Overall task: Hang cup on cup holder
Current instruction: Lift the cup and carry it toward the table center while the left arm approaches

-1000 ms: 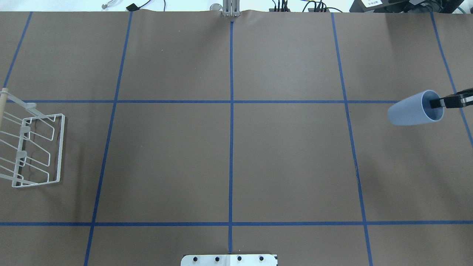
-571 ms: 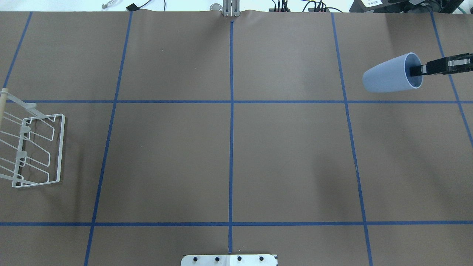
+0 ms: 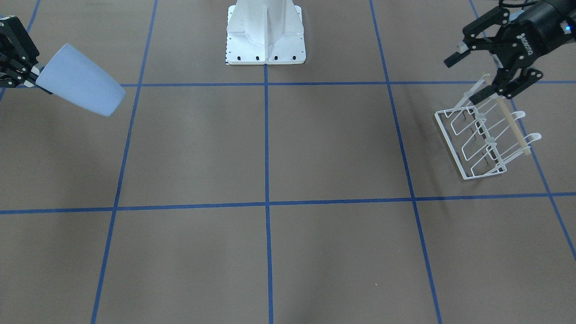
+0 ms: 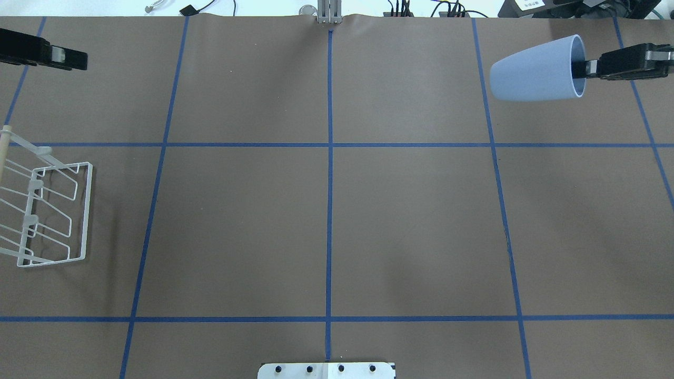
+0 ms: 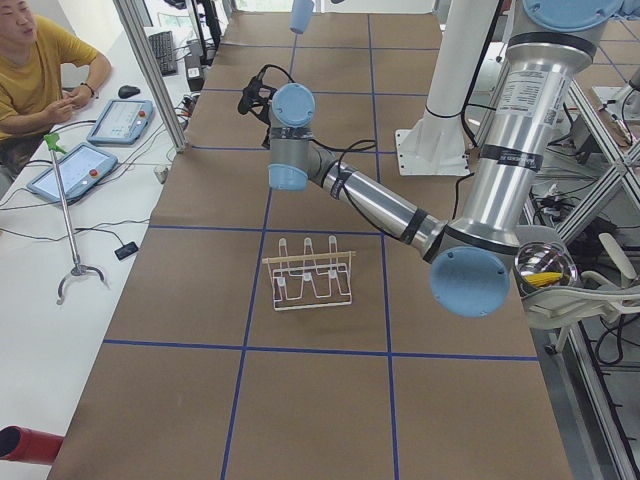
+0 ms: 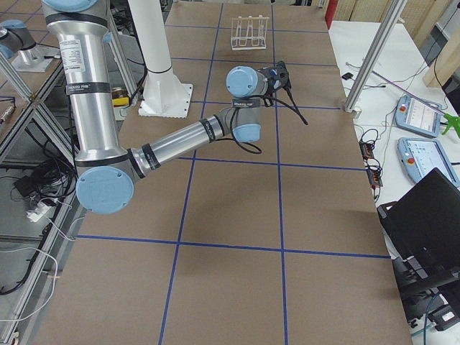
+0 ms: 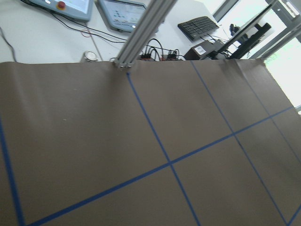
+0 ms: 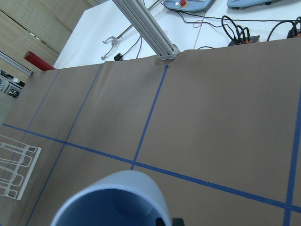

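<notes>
The light blue cup (image 4: 537, 71) hangs in the air on its side at the far right of the table, base pointing toward the middle. My right gripper (image 4: 585, 68) is shut on its rim, one finger inside. The cup also shows in the front-facing view (image 3: 81, 87) and the right wrist view (image 8: 113, 202). The white wire cup holder (image 4: 52, 210) stands at the table's left edge, its prongs and wooden rod clear in the front-facing view (image 3: 488, 139). My left gripper (image 3: 467, 76) is open and empty, raised beside the holder's far end.
The white robot base plate (image 4: 326, 370) sits at the near middle edge. An aluminium post (image 4: 329, 13) stands at the far edge. Blue tape lines (image 4: 329, 210) cross the brown table. An operator (image 5: 40, 60) sits with tablets beyond the far side.
My right gripper has carried the cup toward the far edge and a little inward. My left gripper has come into the overhead view at the far left.
</notes>
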